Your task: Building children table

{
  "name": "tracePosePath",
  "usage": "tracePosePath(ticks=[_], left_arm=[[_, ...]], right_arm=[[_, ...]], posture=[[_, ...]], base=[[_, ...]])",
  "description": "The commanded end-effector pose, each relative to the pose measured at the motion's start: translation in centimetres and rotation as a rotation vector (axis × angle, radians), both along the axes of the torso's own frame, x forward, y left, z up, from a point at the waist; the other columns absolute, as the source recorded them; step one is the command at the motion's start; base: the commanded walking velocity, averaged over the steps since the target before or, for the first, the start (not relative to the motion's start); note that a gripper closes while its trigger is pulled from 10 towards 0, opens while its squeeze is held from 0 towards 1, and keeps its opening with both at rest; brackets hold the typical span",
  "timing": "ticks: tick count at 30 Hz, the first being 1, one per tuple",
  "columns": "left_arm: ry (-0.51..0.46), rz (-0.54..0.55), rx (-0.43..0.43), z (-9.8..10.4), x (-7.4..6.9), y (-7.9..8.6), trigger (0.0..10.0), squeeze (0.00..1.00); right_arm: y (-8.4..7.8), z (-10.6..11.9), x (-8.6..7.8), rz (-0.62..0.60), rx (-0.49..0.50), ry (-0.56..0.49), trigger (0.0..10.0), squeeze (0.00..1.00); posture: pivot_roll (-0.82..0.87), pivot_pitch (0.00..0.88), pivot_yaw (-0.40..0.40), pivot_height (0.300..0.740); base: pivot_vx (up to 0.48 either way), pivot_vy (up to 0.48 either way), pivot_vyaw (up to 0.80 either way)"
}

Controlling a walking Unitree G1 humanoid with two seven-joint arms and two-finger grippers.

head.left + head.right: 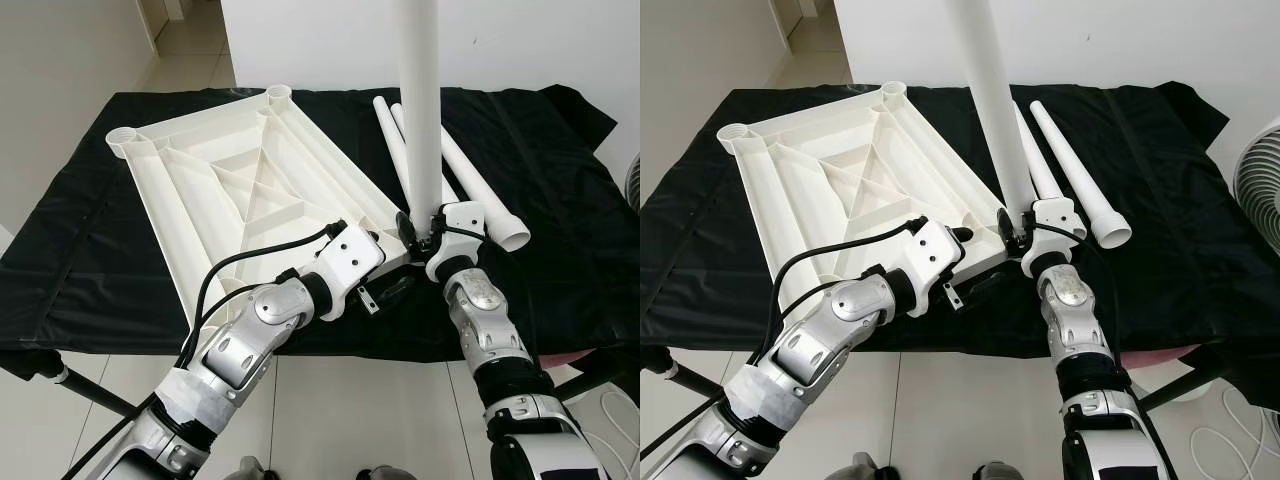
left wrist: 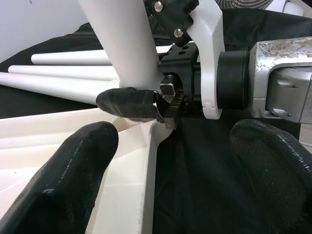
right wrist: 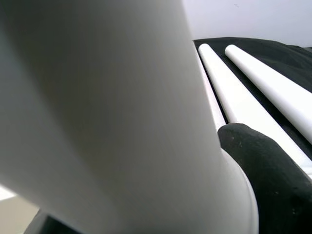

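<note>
a white plastic table top [image 1: 230,180] lies upside down on a black cloth [image 1: 540,170] spread over a work surface, its ribbed underside facing up and round leg sockets showing at its far corners [image 1: 278,93]. at the near corner of the table top, closest to the robot, a white table leg [image 1: 420,100] stands nearly upright, its lower end down at that corner and its upper end running out of the top of the head views. the right gripper [image 1: 428,228] is closed around the lower part of this upright leg; in the left wrist view one of its black fingers [image 2: 129,103] presses flat against the leg's side just above the table top's corner, and in the right wrist view the leg [image 3: 107,112] lies right against the camera with a black fingertip [image 3: 261,161] against it. the left gripper [image 1: 392,285] reaches in from the robot's left at the near edge of the table top, just beside the right gripper; its two black fingers [image 2: 66,185] are spread wide apart, one over the white plastic and the other over the black cloth, and they hold nothing. three more loose legs [image 1: 480,180] lie side by side on the cloth to the right of the table top, behind the upright leg, with the open flared end of one pointing toward the near right. a white fan [image 1: 1260,180] stands at the far right edge of the right eye view.
</note>
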State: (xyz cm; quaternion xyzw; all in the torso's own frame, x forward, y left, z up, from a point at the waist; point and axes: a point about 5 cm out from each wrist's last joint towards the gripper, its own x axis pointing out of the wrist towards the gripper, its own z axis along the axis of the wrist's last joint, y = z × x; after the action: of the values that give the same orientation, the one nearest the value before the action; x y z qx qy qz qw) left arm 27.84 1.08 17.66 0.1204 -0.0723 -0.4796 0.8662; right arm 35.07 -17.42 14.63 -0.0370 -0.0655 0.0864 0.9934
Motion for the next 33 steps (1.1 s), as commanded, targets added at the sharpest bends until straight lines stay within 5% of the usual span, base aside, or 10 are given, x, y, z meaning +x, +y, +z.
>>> tracePosePath(ticks=[1, 2, 3, 9, 10, 19, 20, 33], left_arm=[[0.01, -0.065, 0.025, -0.1, 0.0, 0.2, 10.0, 0.0], [0.01, -0.065, 0.025, -0.1, 0.0, 0.2, 10.0, 0.0], [0.008, -0.06, 0.019, 0.1, 0.2, 0.2, 10.0, 0.0], [0.035, -0.063, -0.034, 0.9, 0.7, 0.3, 10.0, 0.0], [0.052, -0.06, -0.059, 1.3, 1.0, 0.4, 10.0, 1.0], [0.067, -0.041, -0.186, 4.3, 2.2, 0.3, 10.0, 1.0], [0.076, -0.043, -0.227, 5.1, 2.4, 0.2, 10.0, 0.0], [0.08, -0.027, -0.44, 10.4, 4.1, -0.8, 10.0, 0.0]], right_arm=[[-0.4, 0.3, 0.3, -0.021, 0.039, 0.01, 2.2, 0.0], [-0.4, 0.3, 0.3, -0.021, 0.039, 0.01, 2.2, 0.0], [-0.4, 0.3, 0.3, -0.02, 0.044, 0.015, 10.0, 0.0], [-0.3, 0.4, 0.4, 0.003, 0.027, 0.021, 10.0, 0.0], [-0.3, 0.4, 0.4, 0.012, 0.02, 0.022, 10.0, 0.0], [-0.2, 0.9, 0.3, 0.077, 0.021, 0.01, 10.0, 0.0], [-0.1, 1.0, 0.3, 0.084, 0.027, 0.01, 10.0, 0.0], [1.9, 1.2, -0.1, 0.205, 0.035, 0.001, 10.0, 0.0]], posture=[[-0.14, 0.053, 0.068, 0.74], [-0.14, 0.053, 0.068, 0.74], [-0.14, 0.053, 0.068, 0.74], [-0.14, 0.051, 0.065, 0.74], [-0.14, 0.048, 0.065, 0.74], [-0.14, 0.046, 0.065, 0.74], [-0.14, 0.046, 0.065, 0.74], [-0.14, 0.04, 0.076, 0.74]], base=[[0.0, 0.0, 0.0], [0.0, 0.0, 0.0], [0.0, 0.0, 0.0], [0.0, 0.0, 0.0], [0.0, 0.0, 0.0], [0.0, 0.0, 0.0], [0.0, 0.0, 0.0], [0.0, 0.0, 0.0]])
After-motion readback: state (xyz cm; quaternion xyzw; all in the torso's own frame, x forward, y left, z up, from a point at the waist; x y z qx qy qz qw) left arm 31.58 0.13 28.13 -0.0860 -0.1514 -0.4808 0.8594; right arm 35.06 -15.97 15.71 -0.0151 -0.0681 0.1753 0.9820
